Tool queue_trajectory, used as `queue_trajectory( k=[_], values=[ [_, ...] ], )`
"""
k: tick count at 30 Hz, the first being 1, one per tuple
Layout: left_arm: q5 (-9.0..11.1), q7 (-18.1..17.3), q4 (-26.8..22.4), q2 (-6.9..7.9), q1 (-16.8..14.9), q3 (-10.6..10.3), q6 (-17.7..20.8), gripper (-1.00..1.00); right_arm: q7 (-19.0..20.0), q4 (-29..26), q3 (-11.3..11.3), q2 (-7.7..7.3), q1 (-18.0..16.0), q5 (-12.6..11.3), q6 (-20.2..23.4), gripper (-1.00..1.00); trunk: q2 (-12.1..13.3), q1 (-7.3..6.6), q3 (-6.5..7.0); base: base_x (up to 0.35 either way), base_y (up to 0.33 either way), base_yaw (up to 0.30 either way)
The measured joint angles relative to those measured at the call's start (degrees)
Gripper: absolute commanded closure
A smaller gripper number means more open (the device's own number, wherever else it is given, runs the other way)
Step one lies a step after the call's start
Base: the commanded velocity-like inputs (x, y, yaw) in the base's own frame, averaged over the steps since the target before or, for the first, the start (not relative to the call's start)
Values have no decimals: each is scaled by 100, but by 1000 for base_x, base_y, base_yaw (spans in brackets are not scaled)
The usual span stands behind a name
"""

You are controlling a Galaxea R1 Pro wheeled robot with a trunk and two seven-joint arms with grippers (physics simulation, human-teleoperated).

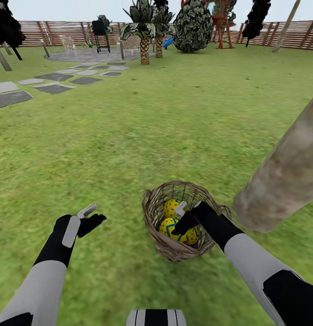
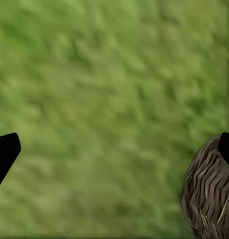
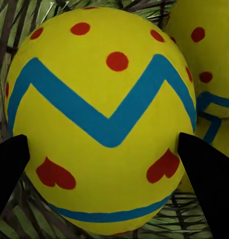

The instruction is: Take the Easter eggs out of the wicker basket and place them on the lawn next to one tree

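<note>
- Bright green short-grass lawn (image 1: 129,136) is stretching back to a brown slatted fence; the small round brown woven-twig basket (image 1: 152,213) is sitting near, just left of a thick pale mottled tree trunk (image 1: 283,181).
- Two yellow eggs with blue zigzags and red dots are being seen inside; a third cannot be told.
- The right gripper (image 1: 180,220) is being reached down into the basket, jaws closed on the sides of the nearer egg (image 3: 102,119).
- The jaws should be kept closed on the egg, probably gently.
- The left gripper (image 1: 90,216) is being held open and empty over grass, left of the basket.

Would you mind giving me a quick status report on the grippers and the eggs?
Right gripper closed, down in the basket, fingers either side of an egg. Left gripper open, empty, over the lawn. Tree beside the basket. Nothing blocking.
</note>
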Motion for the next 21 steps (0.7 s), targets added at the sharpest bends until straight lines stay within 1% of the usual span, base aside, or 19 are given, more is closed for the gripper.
queue_trajectory(
  k=[4,11,12,13,16,17,18,19,20,21],
  values=[
    [0,1,11,-1,1,-5,0,-100,0,0,0,5,2,-2,0,100,5,-9,89,-95,0,0],
    [0,0,8,-3,1,-5,0,-100,0,-12,0,1,2,-2,0,100,15,-28,244,-6,0,0],
    [0,-1,9,-7,0,-5,-1,-100,1,-431,-7,-7,3,-31,43,100,16,-32,267,0,0,0],
    [0,0,11,-9,0,-5,0,-100,0,-639,-66,-13,7,-22,59,100,17,-34,289,0,0,0],
    [0,0,25,-2,0,-5,0,-100,-1,-831,-758,-32,29,3,235,100,21,-41,355,0,0,0],
    [0,0,25,-2,0,-5,0,-100,2,-920,-867,-55,48,-2,257,100,23,-44,377,0,0,0],
    [0,0,25,-1,1,-5,0,-100,9,-1101,-942,-123,60,-5,306,100,24,-47,399,0,0,0],
    [0,0,25,-1,1,-5,0,-100,15,-1337,-978,-231,66,-6,454,100,25,-49,422,0,0,0],
    [1,0,25,0,1,-4,0,-100,121,-1760,-1032,-416,82,0,808,100,26,-52,444,0,0,0],
    [0,0,25,-2,1,-5,0,-100,257,-2014,-1095,-521,99,-13,987,100,28,-55,466,0,0,0]
  ],
)
